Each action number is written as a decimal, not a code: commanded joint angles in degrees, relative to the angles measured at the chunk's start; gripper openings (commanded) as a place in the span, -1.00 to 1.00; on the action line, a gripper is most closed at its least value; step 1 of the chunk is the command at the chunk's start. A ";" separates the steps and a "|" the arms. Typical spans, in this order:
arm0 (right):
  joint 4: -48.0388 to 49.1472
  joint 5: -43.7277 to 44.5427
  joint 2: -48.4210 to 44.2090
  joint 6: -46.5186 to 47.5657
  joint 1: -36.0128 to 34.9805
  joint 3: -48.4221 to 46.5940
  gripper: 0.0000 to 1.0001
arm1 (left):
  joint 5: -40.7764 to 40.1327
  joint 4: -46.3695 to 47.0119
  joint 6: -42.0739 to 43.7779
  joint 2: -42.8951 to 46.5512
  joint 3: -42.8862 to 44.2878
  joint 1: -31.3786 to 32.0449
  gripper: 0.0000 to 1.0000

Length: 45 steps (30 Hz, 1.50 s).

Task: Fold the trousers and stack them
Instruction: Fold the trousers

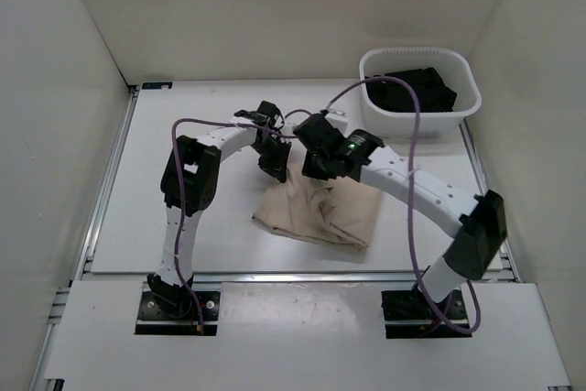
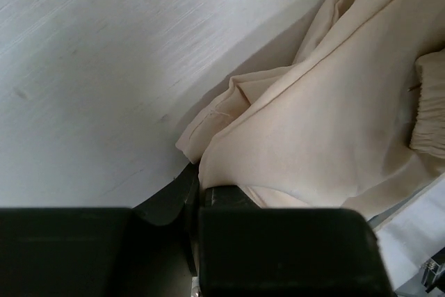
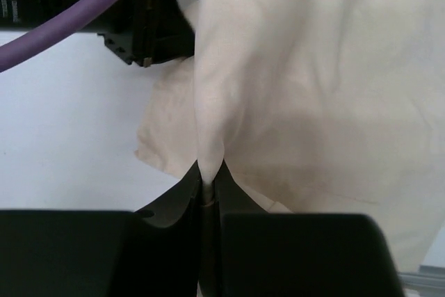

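The beige trousers [image 1: 319, 212] lie bunched on the white table, near the front centre. Both grippers hold the cloth's far edge, side by side. My left gripper [image 1: 275, 168] is shut on a fold of the trousers [image 2: 292, 137]; the gathered waistband [image 2: 430, 113] shows at the right of the left wrist view. My right gripper [image 1: 316, 171] is shut on a pinched ridge of the trousers [image 3: 292, 88], which rises from between its fingers [image 3: 174, 199]. The left gripper's black body shows at the top left of the right wrist view [image 3: 142, 33].
A white basket [image 1: 462, 103] holding black folded garments [image 1: 417, 89] stands at the back right. White walls enclose the table on three sides. Purple cables [image 1: 412, 162] loop over both arms. The table's front edge [image 1: 302, 276] runs just below the trousers.
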<state>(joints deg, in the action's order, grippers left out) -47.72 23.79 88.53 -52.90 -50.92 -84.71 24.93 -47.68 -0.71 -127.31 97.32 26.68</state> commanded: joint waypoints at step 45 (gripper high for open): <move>25.32 -15.70 0.32 12.63 16.81 30.58 -0.97 | -11.58 8.04 0.71 30.63 -35.96 4.52 0.48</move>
<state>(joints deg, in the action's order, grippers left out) -24.51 9.06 87.00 -46.22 -34.39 -50.87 13.93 -42.76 -0.30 -98.56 61.21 30.63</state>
